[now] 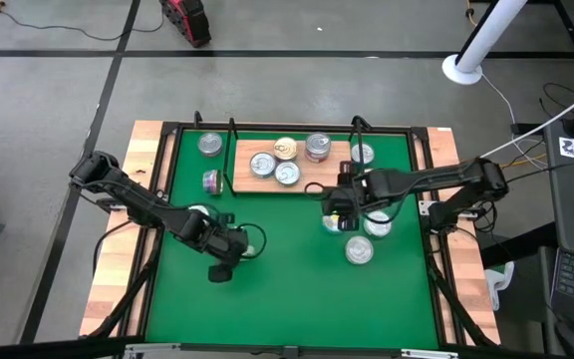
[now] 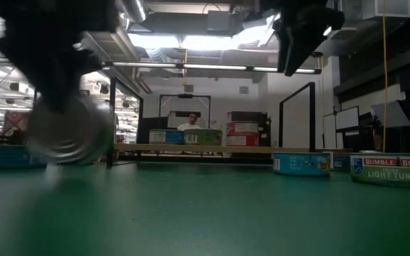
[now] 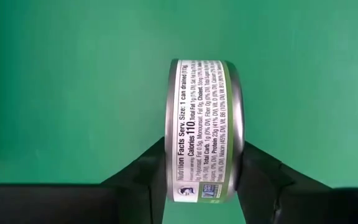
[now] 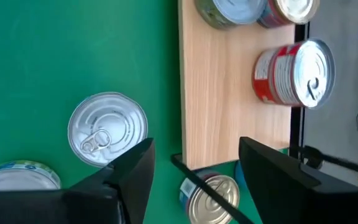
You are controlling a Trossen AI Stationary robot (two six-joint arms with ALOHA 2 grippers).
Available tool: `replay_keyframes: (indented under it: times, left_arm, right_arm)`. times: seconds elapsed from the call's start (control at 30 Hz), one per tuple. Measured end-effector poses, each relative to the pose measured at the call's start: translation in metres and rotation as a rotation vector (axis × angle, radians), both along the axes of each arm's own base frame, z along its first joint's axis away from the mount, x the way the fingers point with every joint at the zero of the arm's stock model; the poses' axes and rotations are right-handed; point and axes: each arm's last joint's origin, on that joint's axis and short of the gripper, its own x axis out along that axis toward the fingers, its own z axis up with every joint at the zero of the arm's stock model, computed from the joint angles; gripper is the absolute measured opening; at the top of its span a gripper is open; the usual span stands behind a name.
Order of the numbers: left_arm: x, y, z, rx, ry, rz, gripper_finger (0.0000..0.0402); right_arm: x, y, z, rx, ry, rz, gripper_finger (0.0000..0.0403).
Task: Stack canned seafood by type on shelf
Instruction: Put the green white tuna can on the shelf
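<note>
My left gripper [image 1: 239, 242] is over the green mat's near-left part, shut on a tin with a white nutrition label and a green edge [image 3: 204, 124]. The same tin shows large and blurred in the low view [image 2: 70, 131]. My right gripper [image 4: 194, 171] hangs open and empty above the near-right corner of the wooden shelf [image 1: 317, 178]. Several tins stand on the shelf board on their flat bottoms, among them a red-labelled one [image 4: 291, 71]. Several more tins rest flat on the mat right of centre, one of them silver-lidded [image 4: 107, 127]. My left gripper pinches the tin between its two fingers [image 3: 148, 177], one on each flat face, near the rim [image 3: 174, 162]. The fingers come from above, pointing down at the mat. The tin stands on edge in the hold, its labelled side wall toward the wrist camera. In the low view it seems just clear of the mat.
Two more tins sit on the mat's far-left part [image 1: 210, 146] [image 1: 212, 181]. Black wire posts [image 1: 232, 130] rise at the shelf's sides. A black frame [image 1: 167, 160] borders the mat. A Bumble Bee tin [image 2: 393, 171] lies near the low camera.
</note>
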Motion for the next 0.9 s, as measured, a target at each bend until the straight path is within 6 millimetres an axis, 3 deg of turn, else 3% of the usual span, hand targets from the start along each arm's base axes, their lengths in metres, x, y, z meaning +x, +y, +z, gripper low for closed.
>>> replay_keyframes:
  times: [0.43,0.9]
  left_arm:
    - [0.037,0.005,0.025,0.507,-0.42,-0.233,0.0143]
    - [0.069,0.027,0.029,0.813,-0.476,-0.34,0.0145]
  right_arm:
    - [-0.03,0.034,-0.023,-0.037,-0.048,-0.066,0.0232]
    - [-0.034,0.067,-0.044,-0.003,-0.161,-0.031,0.0232]
